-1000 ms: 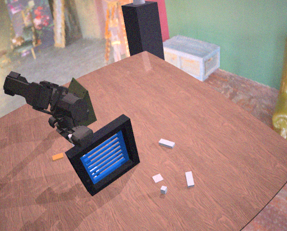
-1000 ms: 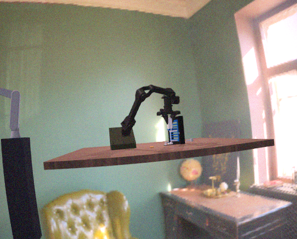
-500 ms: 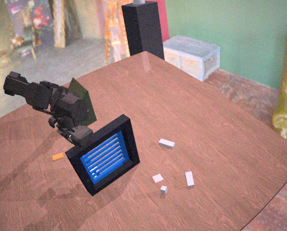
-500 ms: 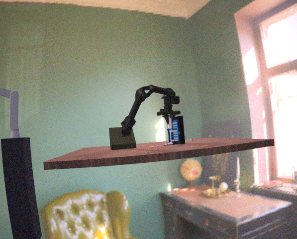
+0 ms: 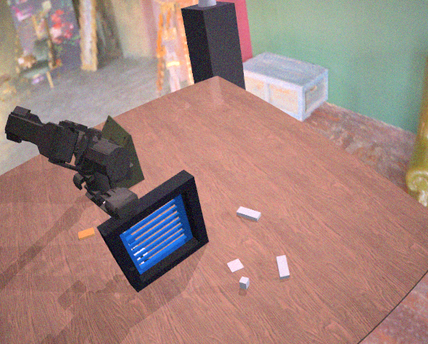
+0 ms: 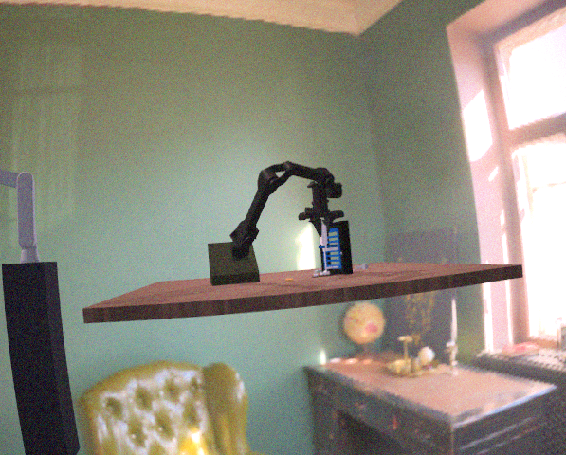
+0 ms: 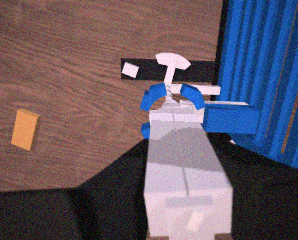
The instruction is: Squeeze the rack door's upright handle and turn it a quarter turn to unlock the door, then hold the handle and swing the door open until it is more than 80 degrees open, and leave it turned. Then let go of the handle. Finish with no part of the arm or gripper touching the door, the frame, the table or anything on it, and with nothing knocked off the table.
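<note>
Wrist view: jaws (image 6: 320, 226) clamped on the white handle (image 7: 186, 160) (image 6: 323, 235), so grip's sorted.
Blue door (image 7: 266, 65) (image 6: 335, 249) (image 5: 156, 236) beside the jaws looks shut in its frame (image 5: 113, 244); quarter turn, swing and letting go seem left.

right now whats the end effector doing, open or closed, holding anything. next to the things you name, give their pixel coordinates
End effector (image 5: 119, 218) (image 6: 323, 232) (image 7: 176, 145): closed on the rack door's upright white handle (image 7: 174, 165).
</note>
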### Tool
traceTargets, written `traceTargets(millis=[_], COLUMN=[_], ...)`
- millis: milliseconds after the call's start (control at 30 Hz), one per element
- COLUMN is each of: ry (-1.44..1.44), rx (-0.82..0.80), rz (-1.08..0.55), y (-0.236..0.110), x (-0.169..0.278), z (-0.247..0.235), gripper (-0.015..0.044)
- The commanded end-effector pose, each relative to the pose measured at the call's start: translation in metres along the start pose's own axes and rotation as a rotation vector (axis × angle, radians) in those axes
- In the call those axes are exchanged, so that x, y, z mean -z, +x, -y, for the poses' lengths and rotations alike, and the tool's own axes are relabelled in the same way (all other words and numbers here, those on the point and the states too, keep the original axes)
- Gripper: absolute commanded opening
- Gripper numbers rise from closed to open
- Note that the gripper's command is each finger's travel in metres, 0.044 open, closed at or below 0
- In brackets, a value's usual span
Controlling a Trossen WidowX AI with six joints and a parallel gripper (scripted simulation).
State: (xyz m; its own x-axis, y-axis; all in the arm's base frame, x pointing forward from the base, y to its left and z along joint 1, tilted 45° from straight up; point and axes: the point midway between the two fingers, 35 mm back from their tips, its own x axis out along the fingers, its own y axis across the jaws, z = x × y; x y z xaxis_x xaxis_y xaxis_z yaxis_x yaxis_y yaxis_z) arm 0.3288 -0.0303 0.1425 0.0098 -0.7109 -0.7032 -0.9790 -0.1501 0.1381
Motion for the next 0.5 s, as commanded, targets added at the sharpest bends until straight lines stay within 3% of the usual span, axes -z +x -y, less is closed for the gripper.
traceTargets(millis=[0,467], ry=[0.071,0.341], rx=[-0.003,-0.004], rz=[0.003,0.003], y=[0.0,0.0], x=[-0.003,-0.011], z=[-0.004,-0.016], gripper=[0.0023,0.0023])
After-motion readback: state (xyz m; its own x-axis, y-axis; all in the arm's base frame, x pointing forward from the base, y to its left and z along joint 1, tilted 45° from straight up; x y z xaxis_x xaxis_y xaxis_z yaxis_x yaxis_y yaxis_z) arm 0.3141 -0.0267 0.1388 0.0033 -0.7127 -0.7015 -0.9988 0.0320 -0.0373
